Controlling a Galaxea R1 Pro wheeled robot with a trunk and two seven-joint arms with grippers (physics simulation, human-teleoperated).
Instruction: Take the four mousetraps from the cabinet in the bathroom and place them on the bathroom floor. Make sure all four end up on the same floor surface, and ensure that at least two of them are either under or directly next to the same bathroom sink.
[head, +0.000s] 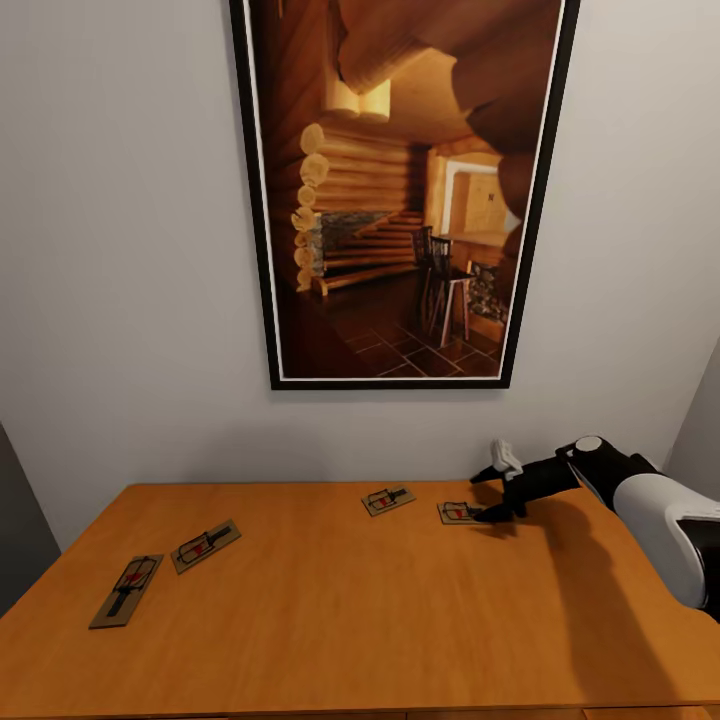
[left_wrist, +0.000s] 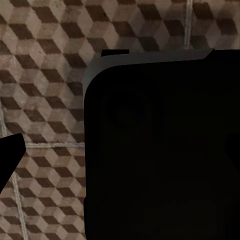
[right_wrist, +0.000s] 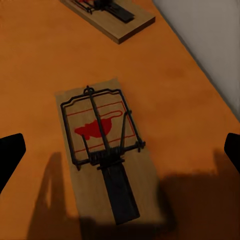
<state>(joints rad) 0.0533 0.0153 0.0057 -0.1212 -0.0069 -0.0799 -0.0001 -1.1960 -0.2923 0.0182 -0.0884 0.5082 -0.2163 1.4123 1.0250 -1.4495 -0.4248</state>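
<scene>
Several mousetraps lie on the orange-brown cabinet top (head: 330, 610). Two sit at the left, one (head: 125, 590) near the edge and one (head: 205, 545) beside it. A third (head: 388, 499) lies at the back middle. The rightmost mousetrap (head: 460, 512) lies just in front of my right gripper (head: 497, 488), which is open and hovers low over it. In the right wrist view this trap (right_wrist: 105, 150) lies flat between the spread fingertips (right_wrist: 10, 155), untouched, with the third trap (right_wrist: 112, 15) beyond it. One left fingertip (left_wrist: 10, 155) shows over the cube-patterned bathroom floor (left_wrist: 45, 75). The sink is out of view.
A large framed picture (head: 400, 190) hangs on the white wall behind the cabinet. A dark block of the robot's own body (left_wrist: 160, 150) hides much of the floor in the left wrist view. The cabinet's front half (head: 350, 650) is bare wood.
</scene>
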